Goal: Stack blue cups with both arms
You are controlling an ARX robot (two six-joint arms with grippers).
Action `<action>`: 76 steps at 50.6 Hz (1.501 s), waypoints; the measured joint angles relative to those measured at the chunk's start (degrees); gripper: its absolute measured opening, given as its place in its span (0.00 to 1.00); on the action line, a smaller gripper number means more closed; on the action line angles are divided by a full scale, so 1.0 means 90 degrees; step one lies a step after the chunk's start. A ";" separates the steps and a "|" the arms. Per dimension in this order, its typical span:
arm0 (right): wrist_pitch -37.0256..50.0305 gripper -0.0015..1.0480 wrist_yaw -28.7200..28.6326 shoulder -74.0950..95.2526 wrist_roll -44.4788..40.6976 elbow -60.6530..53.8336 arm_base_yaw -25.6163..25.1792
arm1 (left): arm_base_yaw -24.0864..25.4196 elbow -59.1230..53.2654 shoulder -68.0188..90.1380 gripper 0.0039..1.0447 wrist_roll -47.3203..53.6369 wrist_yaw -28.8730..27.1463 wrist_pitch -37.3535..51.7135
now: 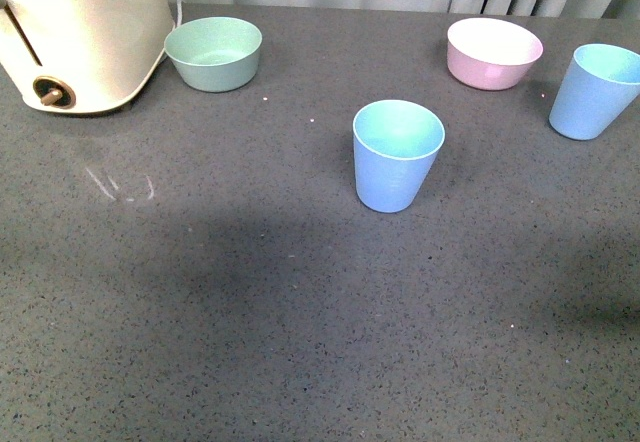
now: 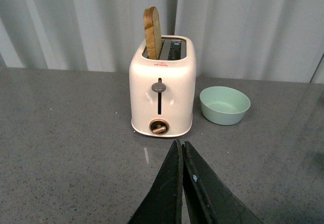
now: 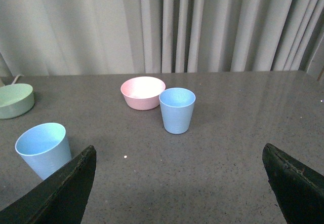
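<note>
Two light blue cups stand upright and apart on the grey table: one blue cup (image 1: 397, 157) near the middle, the other blue cup (image 1: 595, 92) at the far right. Neither arm shows in the front view. In the right wrist view my right gripper (image 3: 178, 148) is open and empty, its fingers (image 3: 71, 183) wide apart; the right-hand cup (image 3: 177, 110) stands ahead between them and the middle cup (image 3: 43, 149) sits beside one finger. My left gripper (image 2: 180, 144) is shut on nothing, hovering over bare table and facing the toaster, with no cup in its view.
A cream toaster (image 1: 85, 32) with a bread slice (image 2: 152, 31) in it stands at the back left, a green bowl (image 1: 213, 53) beside it. A pink bowl (image 1: 493, 53) sits at the back right, close to the right-hand cup. Curtains hang behind the table.
</note>
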 joint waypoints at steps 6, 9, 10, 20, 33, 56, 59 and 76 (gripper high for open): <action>0.0000 0.91 0.0000 0.0002 0.0000 0.0000 -0.0002 | 0.0005 -0.0002 -0.0571 0.01 0.0000 -0.0002 -0.0517; 0.0000 0.91 0.0000 0.0002 0.0000 0.0000 -0.0002 | 0.0005 -0.0002 -0.0811 0.01 0.0000 -0.0002 -0.0741; 0.0000 0.91 0.0000 0.0002 0.0002 0.0000 -0.0002 | 0.0005 -0.0002 -0.0935 0.01 0.0000 0.0000 -0.0850; 0.0000 0.91 0.0000 0.0002 0.0000 0.0000 -0.0002 | 0.0005 -0.0005 -0.1800 0.01 0.0000 0.0000 -0.1666; 0.0000 0.91 0.0000 0.0002 0.0000 0.0000 -0.0002 | 0.0005 -0.0005 -0.2416 0.01 0.0000 -0.0002 -0.2268; 0.0000 0.91 0.0000 0.0002 0.0002 0.0000 -0.0002 | 0.0005 -0.0005 -0.3145 0.01 0.0000 -0.0002 -0.2994; 0.0000 0.91 0.0000 0.0002 0.0000 0.0000 -0.0002 | 0.0005 -0.0005 -0.3502 0.01 0.0000 0.0000 -0.3473; 0.0000 0.91 0.0000 0.0002 0.0002 0.0000 -0.0002 | 0.0005 -0.0002 -0.4267 0.01 0.0000 0.0000 -0.4172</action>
